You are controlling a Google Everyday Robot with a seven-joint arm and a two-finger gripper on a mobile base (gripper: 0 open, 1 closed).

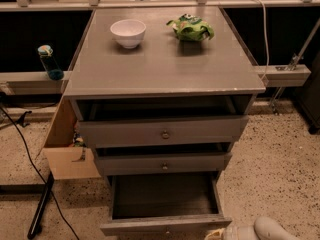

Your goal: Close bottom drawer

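The grey wooden cabinet (165,79) stands in the middle of the camera view. Its bottom drawer (165,224) is pulled far out, showing a dark, empty inside (165,194). The drawer's front runs along the bottom edge of the view; its knob is in view. The middle drawer front (163,163) and the top drawer front (163,131) stand slightly out, each with a small round knob. My gripper (245,231), a whitish shape, sits at the bottom right, just right of the bottom drawer's front corner.
A white bowl (128,32) and a green crumpled bag (191,27) lie on the cabinet top. An open cardboard box (67,146) stands at the cabinet's left. A black cable (30,159) and a dark stand (40,209) cross the speckled floor on the left. A blue bottle (50,63) is on the left ledge.
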